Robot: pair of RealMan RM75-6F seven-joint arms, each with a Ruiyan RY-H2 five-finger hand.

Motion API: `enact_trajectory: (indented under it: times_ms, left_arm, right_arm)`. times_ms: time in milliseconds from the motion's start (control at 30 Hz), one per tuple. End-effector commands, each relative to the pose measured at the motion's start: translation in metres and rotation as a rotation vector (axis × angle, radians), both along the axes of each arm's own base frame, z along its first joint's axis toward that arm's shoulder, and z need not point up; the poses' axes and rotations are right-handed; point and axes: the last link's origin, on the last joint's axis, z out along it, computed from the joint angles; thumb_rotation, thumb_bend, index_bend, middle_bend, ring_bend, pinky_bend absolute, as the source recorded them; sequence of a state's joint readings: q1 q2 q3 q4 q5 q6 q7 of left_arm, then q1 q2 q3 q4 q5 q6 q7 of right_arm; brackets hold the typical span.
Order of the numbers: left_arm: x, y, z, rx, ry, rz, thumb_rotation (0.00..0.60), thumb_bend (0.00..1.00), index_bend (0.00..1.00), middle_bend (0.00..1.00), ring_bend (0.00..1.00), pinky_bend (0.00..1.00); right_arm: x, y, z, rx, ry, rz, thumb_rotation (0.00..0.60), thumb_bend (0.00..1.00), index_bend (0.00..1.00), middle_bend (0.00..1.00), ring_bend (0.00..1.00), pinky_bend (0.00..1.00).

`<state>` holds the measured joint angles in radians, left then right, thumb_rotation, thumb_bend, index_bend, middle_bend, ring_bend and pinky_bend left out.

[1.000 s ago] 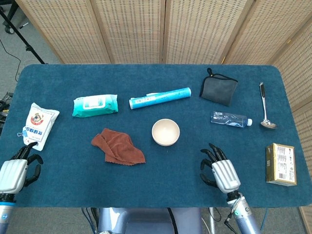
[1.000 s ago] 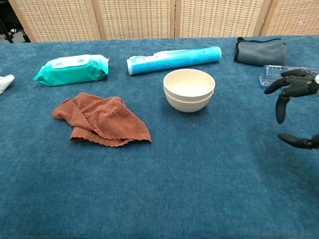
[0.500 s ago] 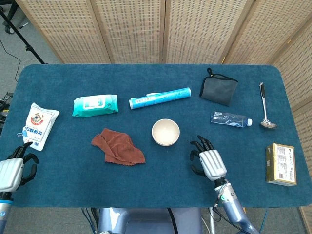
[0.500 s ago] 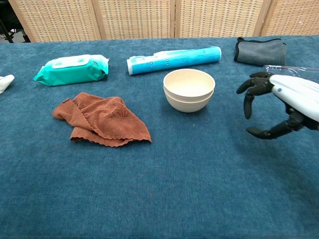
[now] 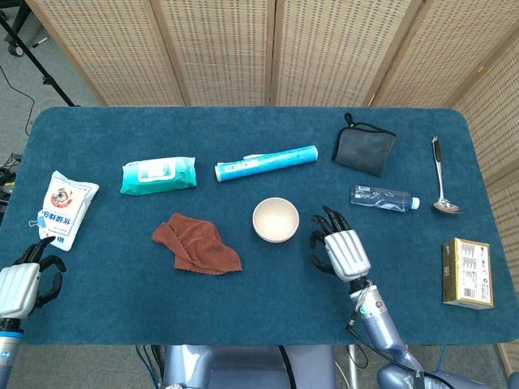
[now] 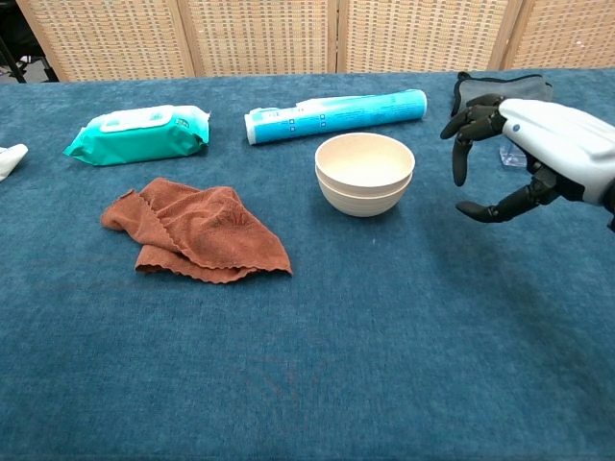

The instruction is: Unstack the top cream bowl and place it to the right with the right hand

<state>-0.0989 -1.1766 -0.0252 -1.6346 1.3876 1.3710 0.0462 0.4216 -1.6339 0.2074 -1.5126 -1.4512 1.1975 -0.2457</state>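
While the two cream bowls (image 6: 364,173) sit nested mid-surface, between the brown cloth (image 6: 197,231) and the right hand (image 6: 524,154), the top bowl (image 6: 365,159) isn't lifted yet, so I'd call this the approach step. Right hand hovers just right of the stack, not touching, fingers (image 6: 459,157) spread and curled toward the rim, holding nothing. Left hand (image 5: 18,285) is parked at the near left edge of the surface (image 6: 307,384), fingers loosely curled, empty.

Next move, as I read it: close the gap, get the thumb and fingers across the top bowl's rim only, lift straight up so the lower bowl stays down. Drop zone to the right has a water bottle (image 5: 383,198) near it.
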Motion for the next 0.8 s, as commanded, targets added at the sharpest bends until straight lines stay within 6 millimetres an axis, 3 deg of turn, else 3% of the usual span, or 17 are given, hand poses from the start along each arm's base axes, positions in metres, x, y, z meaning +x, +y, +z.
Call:
enact_trajectory:
  times_ms: [33,367,600,800]
  left_arm:
    - [0.001,0.000,0.000,-0.002,-0.002,-0.002,0.600,0.52,0.53,0.17,0.16,0.35]
    - [0.005,0.000,0.006,0.017,-0.027,-0.011,0.600,0.52,0.54,0.17,0.16,0.35]
    - [0.006,0.000,0.007,0.017,-0.034,-0.012,0.600,0.52,0.54,0.17,0.16,0.35]
    - [0.005,0.000,0.006,0.013,-0.036,-0.011,0.600,0.52,0.54,0.17,0.16,0.35]
  right_arm:
    - [0.006,0.000,0.001,0.000,-0.003,0.009,0.600,0.31,0.55,0.21,0.02,0.10]
    - [0.030,0.003,-0.010,0.031,-0.030,0.039,0.600,0.34,0.55,0.21,0.02,0.10]
    - [0.034,0.003,-0.016,0.037,-0.026,0.048,0.600,0.34,0.56,0.22,0.03,0.11]
    - [0.033,0.004,-0.017,0.036,-0.027,0.043,0.600,0.40,0.58,0.22,0.03,0.11]
